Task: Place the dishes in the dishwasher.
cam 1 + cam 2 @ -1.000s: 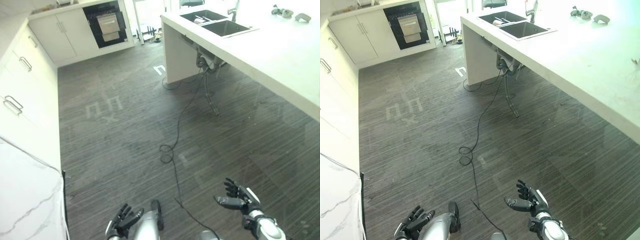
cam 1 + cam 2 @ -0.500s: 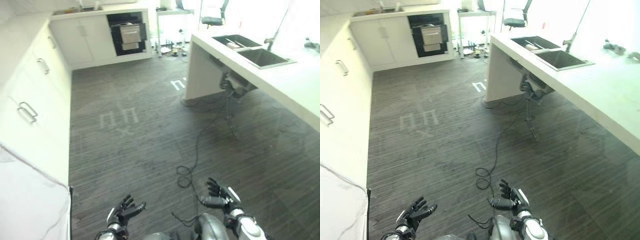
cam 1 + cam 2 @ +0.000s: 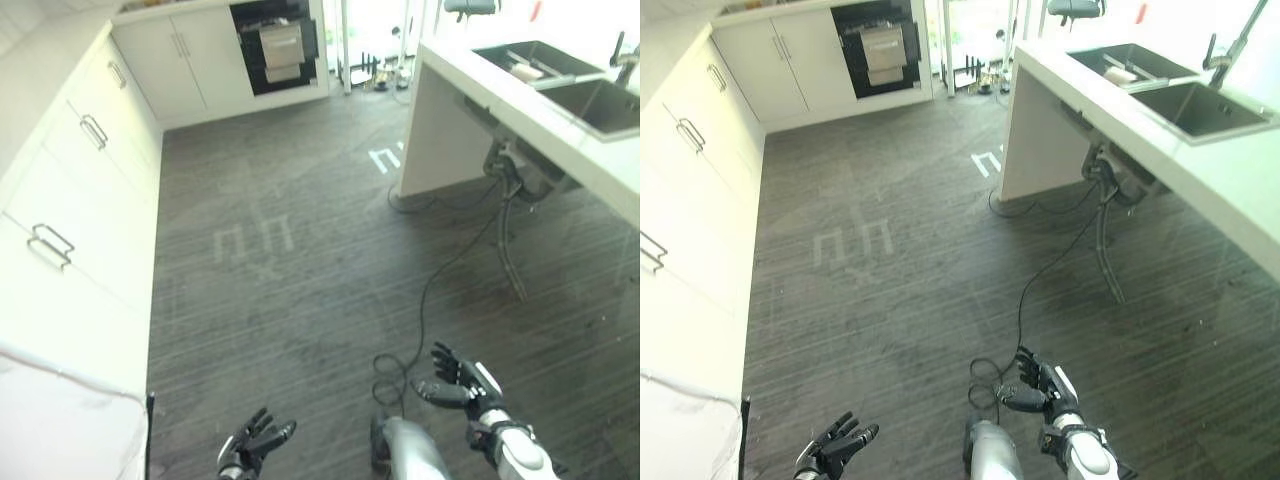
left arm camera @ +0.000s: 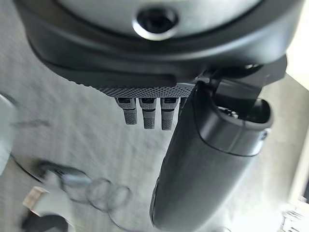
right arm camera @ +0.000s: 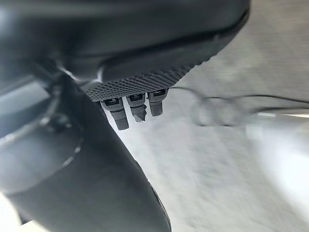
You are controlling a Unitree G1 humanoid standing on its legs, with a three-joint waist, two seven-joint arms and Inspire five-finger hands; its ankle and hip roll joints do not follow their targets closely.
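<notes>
My left hand (image 3: 252, 447) and right hand (image 3: 457, 380) hang over the dark floor (image 3: 300, 260), fingers spread, holding nothing. The dishwasher (image 3: 278, 45) stands open at the far wall, a silver rack or drawer visible inside. Something pale lies in the sink (image 3: 1127, 70) on the table (image 3: 1230, 180), possibly dishes; I cannot tell.

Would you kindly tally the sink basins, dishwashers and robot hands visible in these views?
sink basins: 2
dishwasher: 1
robot hands: 2 (left robot hand, right robot hand)
Total: 5
</notes>
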